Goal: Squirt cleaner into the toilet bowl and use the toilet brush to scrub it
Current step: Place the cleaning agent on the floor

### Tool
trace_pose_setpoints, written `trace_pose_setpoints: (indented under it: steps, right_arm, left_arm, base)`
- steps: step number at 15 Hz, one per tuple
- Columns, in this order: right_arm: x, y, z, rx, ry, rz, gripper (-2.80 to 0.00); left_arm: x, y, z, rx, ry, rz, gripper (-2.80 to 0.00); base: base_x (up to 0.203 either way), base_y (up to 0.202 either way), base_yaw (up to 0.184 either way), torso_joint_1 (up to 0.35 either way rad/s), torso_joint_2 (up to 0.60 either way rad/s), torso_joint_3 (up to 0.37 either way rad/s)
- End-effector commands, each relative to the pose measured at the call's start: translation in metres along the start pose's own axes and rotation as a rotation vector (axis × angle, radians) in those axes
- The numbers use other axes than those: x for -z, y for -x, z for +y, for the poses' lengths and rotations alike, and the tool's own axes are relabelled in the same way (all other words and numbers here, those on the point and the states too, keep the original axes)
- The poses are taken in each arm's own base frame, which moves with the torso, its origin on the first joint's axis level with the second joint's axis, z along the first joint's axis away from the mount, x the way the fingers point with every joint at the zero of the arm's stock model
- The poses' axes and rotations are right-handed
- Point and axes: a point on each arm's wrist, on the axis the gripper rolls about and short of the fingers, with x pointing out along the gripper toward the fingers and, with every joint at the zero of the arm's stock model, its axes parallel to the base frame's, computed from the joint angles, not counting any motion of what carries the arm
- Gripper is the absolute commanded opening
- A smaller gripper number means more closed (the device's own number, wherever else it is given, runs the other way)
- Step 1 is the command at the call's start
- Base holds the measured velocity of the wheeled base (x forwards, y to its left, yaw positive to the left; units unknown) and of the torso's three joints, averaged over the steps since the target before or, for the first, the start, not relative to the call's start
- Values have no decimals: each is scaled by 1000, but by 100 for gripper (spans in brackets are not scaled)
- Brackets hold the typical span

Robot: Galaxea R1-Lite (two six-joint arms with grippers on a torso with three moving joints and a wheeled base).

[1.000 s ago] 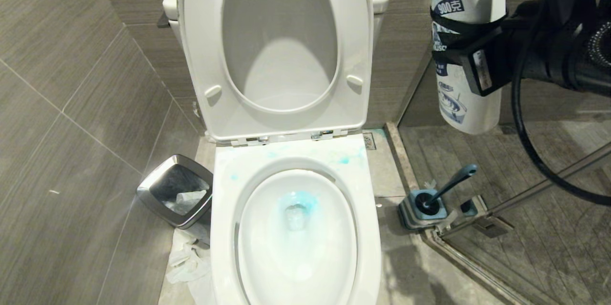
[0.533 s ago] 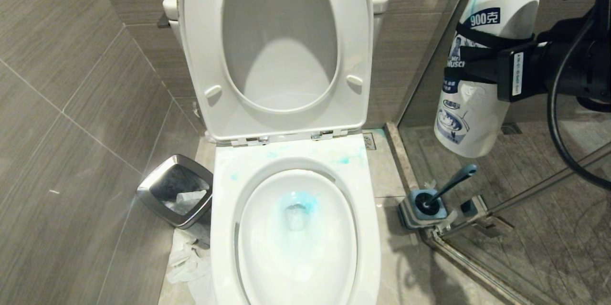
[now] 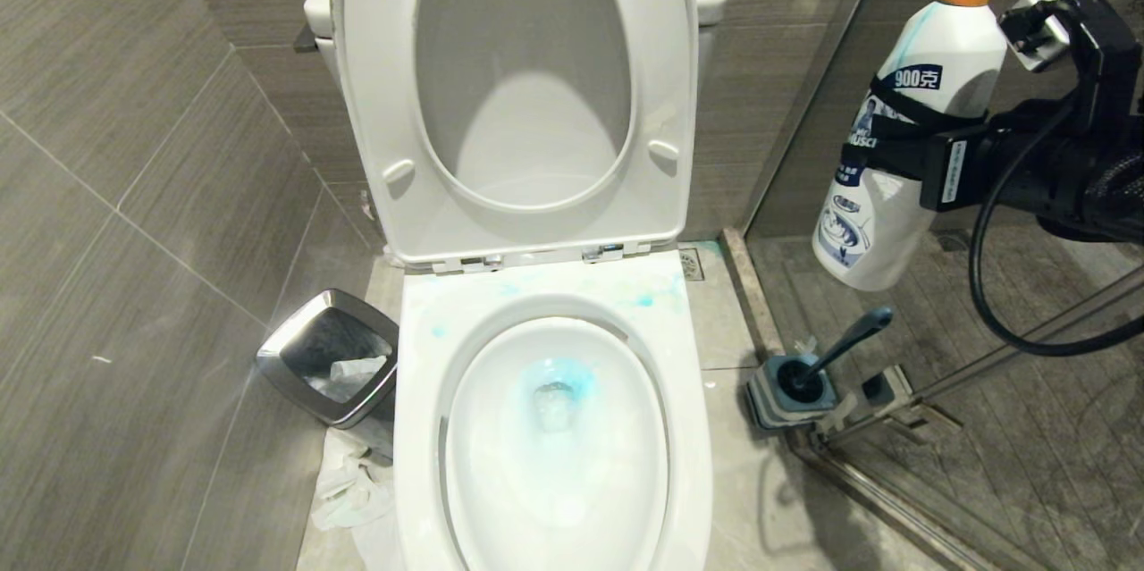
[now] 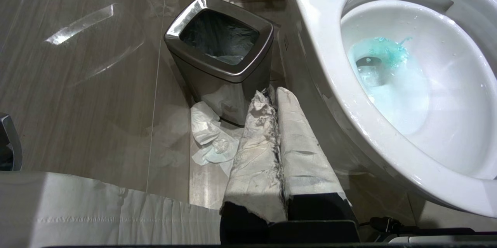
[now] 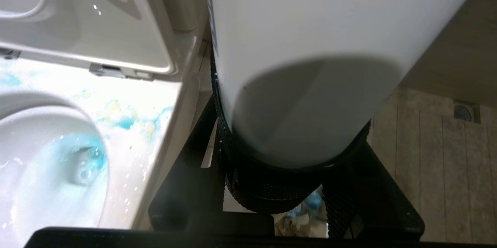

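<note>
**Bottle held high beside the open toilet**

The glossy white toilet bowl [image 3: 688, 428] stands with seat and lid up against grey tiled walls; turquoise cleaner [image 3: 559, 379] pools round the drain and smears the broad back rim. Right of the bowl, open floor runs to the glass partition's rail. A steel-rimmed waste bin [image 3: 329, 356] stands at the left, near the bowl. The right gripper [image 3: 903, 155] clasps a white, orange-capped bottle [image 3: 880, 222] above the floor, fingers round its waist. The toilet brush [image 3: 845, 348] leans in its square holder. The left gripper [image 4: 277, 96], fingers pressed together, hangs beside the bin.
</note>
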Motion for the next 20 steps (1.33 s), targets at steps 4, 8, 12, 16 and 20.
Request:
trace_pose_setpoints:
  steps: [4,8,12,16,20]
  right_arm:
    - [33,-45,6,0,1,22,-280]
    - [49,-69,10,-17,3,23,-280]
    - [65,-95,16,-35,2,-3,-280]
    - [84,-115,20,-37,10,1,-280]
    - [99,-137,25,-35,31,-11,-280]
  left_arm:
    - [0,0,0,-1,0,2,-280]
    - [0,0,0,0,-2,2,-280]
    - [0,0,0,-1,0,1,-280]
    - [0,0,0,-1,0,2,-280]
    - [0,0,0,-1,-1,0,-280]
  base:
    - [0,0,0,0,0,0]
    - [0,0,0,1,1,-10]
    - [0,0,0,3,1,-155]
    - [0,0,0,4,4,-194]
    - [0,0,0,2,2,-197]
